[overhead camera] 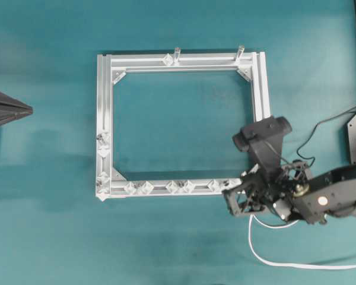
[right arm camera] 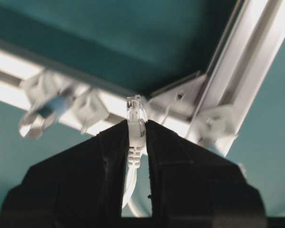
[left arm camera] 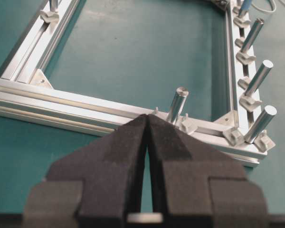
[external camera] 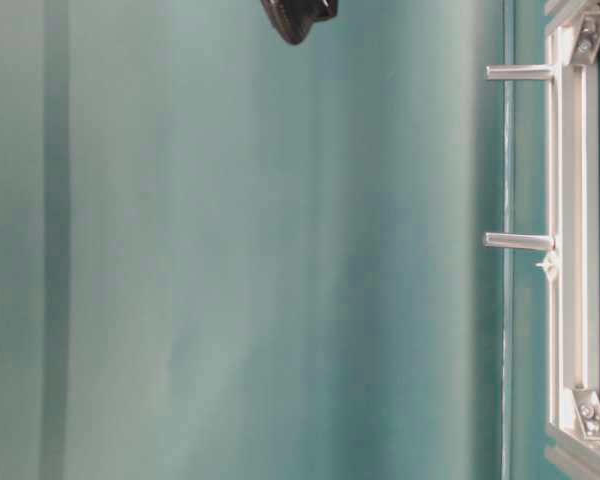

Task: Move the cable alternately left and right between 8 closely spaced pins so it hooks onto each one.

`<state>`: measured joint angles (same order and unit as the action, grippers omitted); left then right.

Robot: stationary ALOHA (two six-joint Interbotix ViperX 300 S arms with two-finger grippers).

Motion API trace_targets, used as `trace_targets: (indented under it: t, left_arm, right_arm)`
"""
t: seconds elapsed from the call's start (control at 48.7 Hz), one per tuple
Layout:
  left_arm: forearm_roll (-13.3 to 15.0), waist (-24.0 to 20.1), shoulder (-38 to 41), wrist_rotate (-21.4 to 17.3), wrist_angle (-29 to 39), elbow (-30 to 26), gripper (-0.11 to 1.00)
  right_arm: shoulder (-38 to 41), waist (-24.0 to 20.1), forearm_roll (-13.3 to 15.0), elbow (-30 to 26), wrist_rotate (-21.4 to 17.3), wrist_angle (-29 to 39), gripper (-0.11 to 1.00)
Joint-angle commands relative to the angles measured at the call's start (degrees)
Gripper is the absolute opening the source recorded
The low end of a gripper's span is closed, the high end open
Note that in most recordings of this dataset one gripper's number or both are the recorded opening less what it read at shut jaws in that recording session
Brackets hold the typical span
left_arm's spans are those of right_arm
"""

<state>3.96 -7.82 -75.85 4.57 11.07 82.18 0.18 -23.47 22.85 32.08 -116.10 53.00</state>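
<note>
At far left, left gripper point(left arm camera: 147, 124) closed on nothing, cut off overhead. Along frame point(overhead camera: 104, 107), pins point(overhead camera: 172, 186) tiny, blurred. Lower right: right gripper point(right arm camera: 137, 129) pinching cable's plug point(right arm camera: 135, 114), fingertips hidden overhead.

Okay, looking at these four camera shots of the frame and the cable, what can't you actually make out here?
- The cable: overhead view, its far end runs off the right edge; near the plug, the right arm covers it.
- The pins near the right gripper: right wrist view, too blurred to count.
- The frame: table-level view, only one rail shows, cut by the right edge.
- The left gripper: overhead view, mostly beyond the left edge.
</note>
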Motion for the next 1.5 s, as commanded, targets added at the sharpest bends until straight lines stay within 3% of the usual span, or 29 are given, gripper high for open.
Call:
trace_targets:
  t: [0.0, 0.39, 1.026, 1.478]
  left_arm:
    - [-0.2, -0.2, 0.7, 0.4, -0.6, -0.5, 0.0]
    - [-0.2, -0.2, 0.7, 0.4, -1.3, 0.0, 0.0]
    - [-0.2, -0.2, 0.7, 0.4, -1.8, 0.4, 0.0]
    - [-0.2, -0.3, 0.7, 0.4, -1.8, 0.4, 0.0]
  right_arm:
    - [-2.0, 0.8, 0.3, -0.1, -0.2, -0.2, 0.14]
    - [-2.2, 1.1, 0.3, 0.2, -2.9, -1.7, 0.14]
    - [-2.2, 2.1, 0.3, 0.6, -2.5, -1.8, 0.14]
    - [-4.9, 8.8, 2.3, 4.6, 0.4, -5.1, 0.14]
